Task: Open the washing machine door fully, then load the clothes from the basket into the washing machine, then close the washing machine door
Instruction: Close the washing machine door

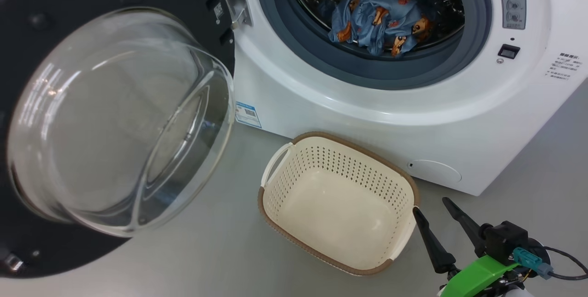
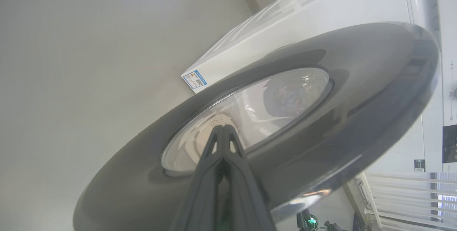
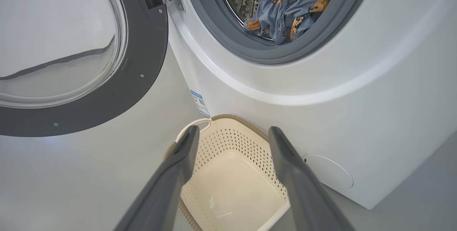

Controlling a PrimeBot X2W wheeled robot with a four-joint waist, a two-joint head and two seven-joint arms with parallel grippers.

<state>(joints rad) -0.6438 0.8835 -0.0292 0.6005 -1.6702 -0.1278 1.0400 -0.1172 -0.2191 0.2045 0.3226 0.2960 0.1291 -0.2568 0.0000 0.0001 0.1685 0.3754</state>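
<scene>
The washing machine [image 1: 459,104] stands with its black door [image 1: 27,3] swung open to the left, glass bowl facing me. The blue printed clothes [image 1: 376,21] lie inside the steel drum, also seen as clothes [image 3: 285,9] in the right wrist view. The cream basket [image 1: 358,146] sits on the floor in front of the machine with nothing in it. My right gripper [image 1: 431,205] is open just right of the basket; in its wrist view the right gripper [image 3: 234,129] hangs above the basket [image 3: 246,152]. My left gripper [image 2: 223,128] is shut, its tip at the door's outer face [image 2: 357,81] by the window.
A grey floor [image 1: 220,251] spreads around the basket and under the door. A blue label sticker [image 1: 248,114] marks the machine's lower left corner, and a round service cover [image 1: 434,170] sits low on its front. White blinds [image 2: 403,199] show behind the door.
</scene>
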